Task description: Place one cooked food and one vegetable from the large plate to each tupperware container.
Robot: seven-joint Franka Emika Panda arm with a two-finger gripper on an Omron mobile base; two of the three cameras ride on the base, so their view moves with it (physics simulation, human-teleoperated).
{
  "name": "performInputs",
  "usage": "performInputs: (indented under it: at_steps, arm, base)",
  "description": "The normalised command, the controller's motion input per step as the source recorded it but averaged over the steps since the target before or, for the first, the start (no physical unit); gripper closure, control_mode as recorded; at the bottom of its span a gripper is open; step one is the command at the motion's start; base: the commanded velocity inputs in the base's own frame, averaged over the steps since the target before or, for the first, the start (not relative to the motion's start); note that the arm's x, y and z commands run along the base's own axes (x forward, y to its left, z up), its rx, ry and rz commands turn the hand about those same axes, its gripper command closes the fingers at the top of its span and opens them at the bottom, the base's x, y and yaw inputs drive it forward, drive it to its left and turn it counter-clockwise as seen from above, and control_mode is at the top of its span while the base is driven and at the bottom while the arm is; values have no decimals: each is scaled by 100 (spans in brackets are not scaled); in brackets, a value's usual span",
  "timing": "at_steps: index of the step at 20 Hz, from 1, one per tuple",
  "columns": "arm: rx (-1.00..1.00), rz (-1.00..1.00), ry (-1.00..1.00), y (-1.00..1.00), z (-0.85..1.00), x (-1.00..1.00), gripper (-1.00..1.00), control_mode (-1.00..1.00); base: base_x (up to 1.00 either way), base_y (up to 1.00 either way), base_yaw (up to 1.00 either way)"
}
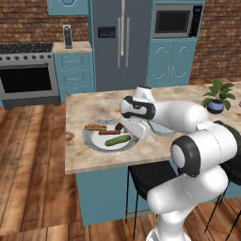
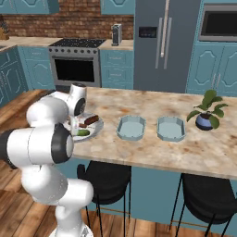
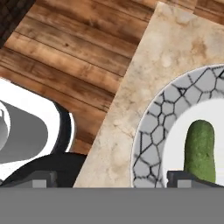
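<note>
My arm rises from the base, bends at the elbow and reaches forward and left, the forearm lying almost level. The wrist turns the hand downward. My gripper [image 1: 136,133] hangs low with its jaws spread wide and nothing between them. In the hand view the two dark fingertips [image 3: 41,178] stand far apart at the bottom edge.

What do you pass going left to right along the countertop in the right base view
large plate → nearer tupperware container → second tupperware container → potted plant
</note>
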Motion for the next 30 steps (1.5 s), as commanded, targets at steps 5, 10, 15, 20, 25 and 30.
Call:
performInputs:
  at_steps: [5, 10, 15, 20, 25, 30]
  arm:
    - [0, 6, 0, 24, -39, 54, -100, -100]
    - [0, 0, 0, 33, -38, 44, -100, -100]
    - [0, 0, 0, 17, -36, 46, -100, -100]
    - [0, 2, 0, -1, -37, 48, -100, -100]
    - [0, 2, 0, 0, -39, 46, -100, -100]
    - [0, 1, 2, 0, -44, 6, 100, -100]
  base:
    - [0, 0, 0]
    - [0, 0, 0]
    - [0, 0, 0]
    - [0, 0, 0]
    - [0, 0, 0]
    - [0, 0, 0]
